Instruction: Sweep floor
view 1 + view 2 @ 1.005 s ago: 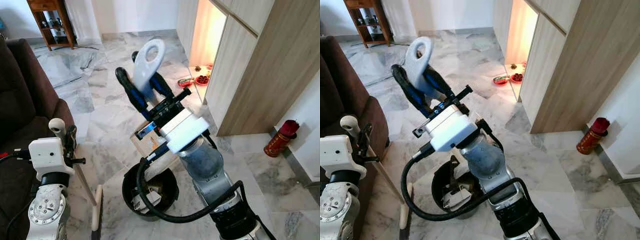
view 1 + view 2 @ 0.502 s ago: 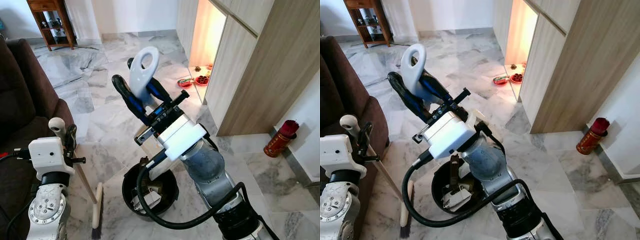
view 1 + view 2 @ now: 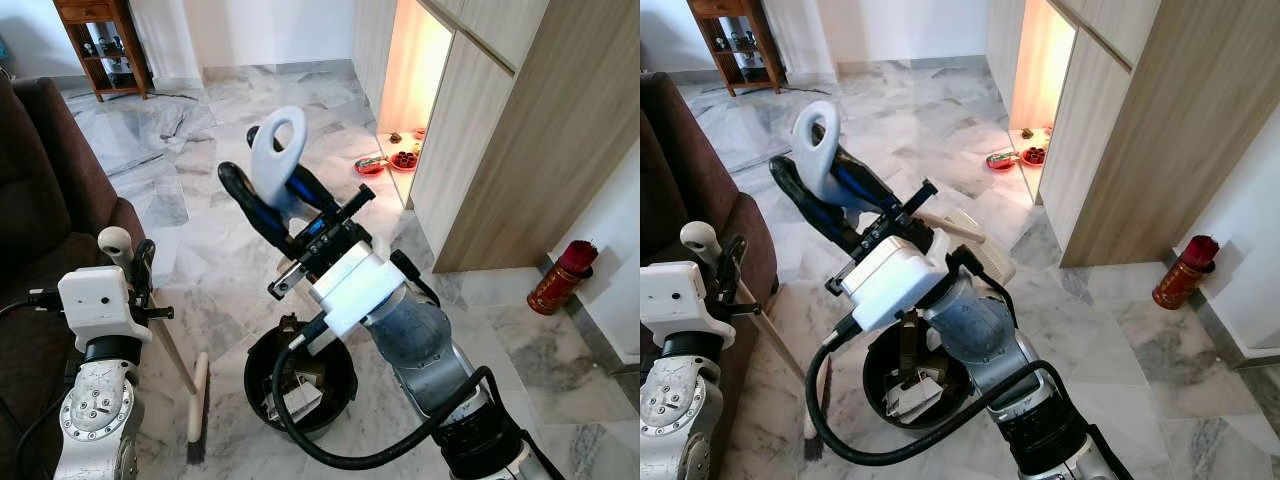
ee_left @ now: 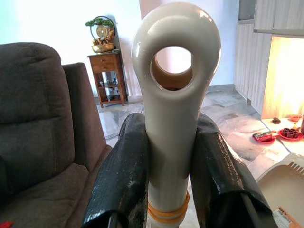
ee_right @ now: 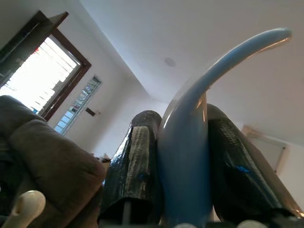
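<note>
The room is evenly lit by soft daylight, and both head views are rendered sharp, without motion blur. A warm orange glow is cast from the open wooden cabinet recess (image 3: 415, 60) onto the pale marble floor (image 3: 210, 230), where faint sheen is seen. The round black bin (image 3: 300, 385) is sunk in shadow. In the right wrist view, the bright barred window (image 5: 35, 71) is overexposed. Straight edges are slightly bowed near the frame borders.

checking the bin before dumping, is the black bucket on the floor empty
No, the black bucket already holds scraps of paper and other rubbish, seen from the left eye view just below the right gripper.
</note>
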Motion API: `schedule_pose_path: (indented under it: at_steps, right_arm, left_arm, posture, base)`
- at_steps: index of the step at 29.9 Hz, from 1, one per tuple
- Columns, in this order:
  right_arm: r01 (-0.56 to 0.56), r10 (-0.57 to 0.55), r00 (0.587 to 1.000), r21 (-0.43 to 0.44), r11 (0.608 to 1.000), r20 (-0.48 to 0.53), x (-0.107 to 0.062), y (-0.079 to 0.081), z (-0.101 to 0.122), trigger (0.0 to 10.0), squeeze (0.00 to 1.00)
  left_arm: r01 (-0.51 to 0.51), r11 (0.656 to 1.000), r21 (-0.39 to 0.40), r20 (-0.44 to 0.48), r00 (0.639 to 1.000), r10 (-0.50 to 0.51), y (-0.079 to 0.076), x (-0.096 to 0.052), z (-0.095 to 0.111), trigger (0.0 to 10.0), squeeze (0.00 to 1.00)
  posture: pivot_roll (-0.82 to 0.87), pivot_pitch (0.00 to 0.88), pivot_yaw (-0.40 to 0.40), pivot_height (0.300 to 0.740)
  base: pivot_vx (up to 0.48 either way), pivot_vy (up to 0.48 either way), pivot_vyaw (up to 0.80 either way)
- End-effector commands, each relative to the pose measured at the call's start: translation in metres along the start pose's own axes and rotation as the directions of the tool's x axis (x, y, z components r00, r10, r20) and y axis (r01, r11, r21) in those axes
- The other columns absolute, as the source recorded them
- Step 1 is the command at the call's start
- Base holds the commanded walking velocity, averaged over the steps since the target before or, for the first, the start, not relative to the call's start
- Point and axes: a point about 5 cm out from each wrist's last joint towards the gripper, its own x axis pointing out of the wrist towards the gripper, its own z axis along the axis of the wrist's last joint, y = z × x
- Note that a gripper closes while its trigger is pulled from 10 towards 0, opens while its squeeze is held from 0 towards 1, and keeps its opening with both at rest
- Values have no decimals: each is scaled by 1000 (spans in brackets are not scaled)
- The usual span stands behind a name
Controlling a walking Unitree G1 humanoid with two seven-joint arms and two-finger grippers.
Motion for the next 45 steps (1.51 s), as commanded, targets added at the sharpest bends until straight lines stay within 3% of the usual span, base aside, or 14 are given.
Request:
schedule_pose_path:
  at_steps: [1,18,26,27,30,32,33,35,36,37,40,45]
  right_arm:
    - [-4,4,997,-6,1000,81,5,-2,16,10000,0]
    - [-41,45,998,-92,995,48,-3,-4,10,10000,0]
    - [-3,-16,996,-229,973,-83,-24,-31,-14,10000,0]
    - [60,-101,986,-275,959,-135,-35,-45,-22,10000,0]
    - [112,-178,966,-320,941,-185,-47,-60,-29,10000,0]
    - [169,-264,928,-335,927,-264,-66,-72,-39,10000,0]
    - [169,-264,928,-335,927,-264,-66,-72,-39,10000,0]
    - [262,-371,865,-327,908,-337,-89,-80,-50,10000,0]
    - [262,-371,865,-327,908,-337,-89,-80,-50,10000,0]
    - [292,-409,827,-327,898,-384,-103,-80,-57,10000,0]
    - [324,-459,774,-351,879,-436,-122,-81,-65,10000,0]
    - [385,-524,707,-363,849,-475,-138,-86,-70,10000,0]
  left_arm:
    - [-4,1000,10,43,999,4,1,2,6,10000,0]
    - [-5,1000,12,45,999,4,2,4,5,10000,0]
    - [-3,1000,12,38,999,2,3,2,4,10000,0]
    - [-3,1000,14,33,999,3,4,1,4,10000,0]
    - [-9,1000,10,22,1000,9,5,-2,2,10000,0]
    - [-12,1000,10,13,1000,12,6,-6,2,10000,0]
    - [-12,1000,10,13,1000,12,6,-6,2,10000,0]
    - [-9,1000,12,7,1000,9,5,-8,1,10000,0]
    - [-9,1000,12,7,1000,9,5,-8,1,10000,0]
    - [-6,1000,12,3,1000,6,4,-9,1,10000,0]
    - [-6,1000,9,-2,1000,6,3,-9,0,10000,0]
    - [-3,1000,6,-4,1000,3,5,-9,0,10000,0]
  posture:
    - [73,25,23,740]
    - [72,35,23,740]
    - [74,56,23,740]
    - [68,62,23,740]
    - [67,70,23,740]
    - [67,74,23,740]
    - [67,74,23,740]
    - [71,88,21,740]
    - [71,88,21,740]
    - [70,94,22,740]
    - [71,97,23,740]
    - [78,113,25,740]
  base:
    - [0,0,0]
    - [0,0,0]
    - [0,0,0]
    - [0,0,0]
    - [0,0,0]
    - [0,0,0]
    - [0,0,0]
    - [0,0,0]
    - [0,0,0]
    - [0,0,0]
    - [0,0,0]
    - [0,0,0]
